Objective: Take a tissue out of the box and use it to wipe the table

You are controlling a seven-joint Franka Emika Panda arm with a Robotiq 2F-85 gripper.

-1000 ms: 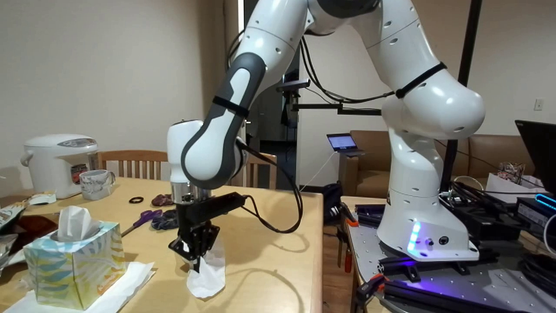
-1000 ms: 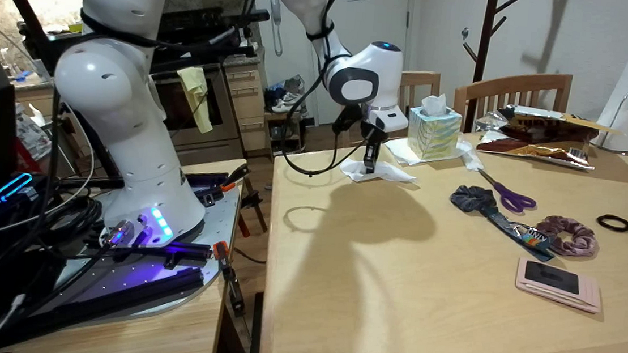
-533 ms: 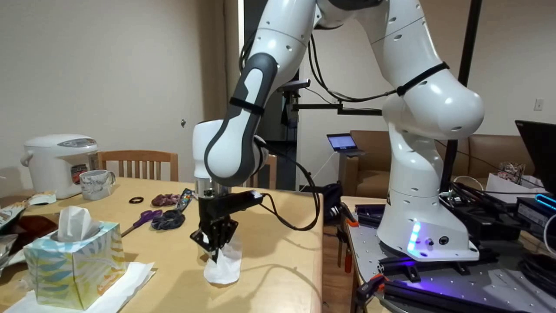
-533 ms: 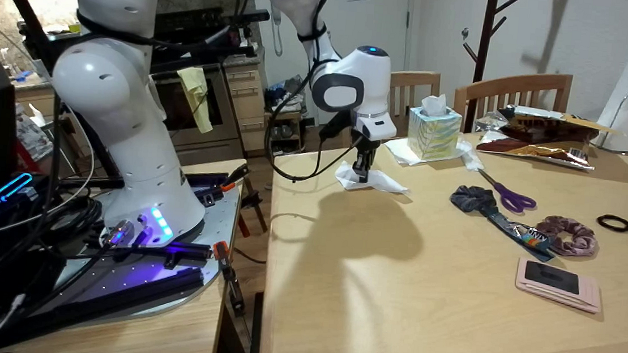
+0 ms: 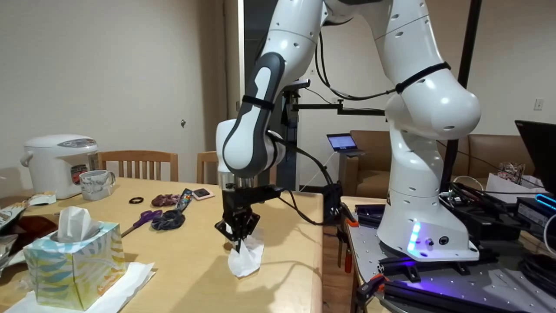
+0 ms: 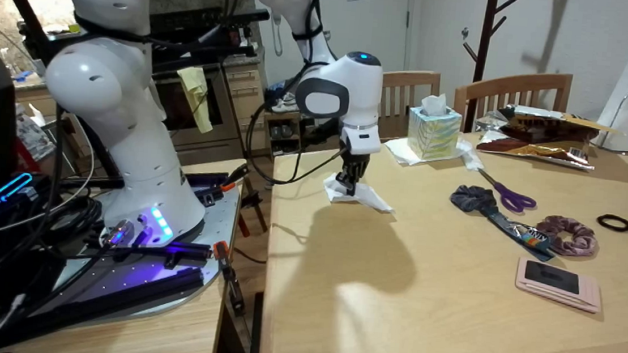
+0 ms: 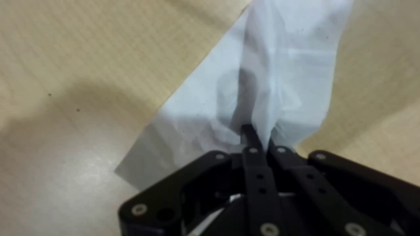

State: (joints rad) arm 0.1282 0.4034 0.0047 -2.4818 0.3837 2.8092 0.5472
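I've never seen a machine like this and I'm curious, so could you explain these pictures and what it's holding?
The big white machine is a robot arm, standing beside a wooden table. The black gripper at its end works a bit like a hand. Two pictures are taken from outside the robot, from different places; the close-up is taken from the robot's wrist, looking down past the gripper. The gripper is pinched shut on a tissue, whose loose part spreads over the table, seemingly for wiping it. Elsewhere on the table are a tissue box on a white sheet, a mug, scissors, a wallet and other small things.
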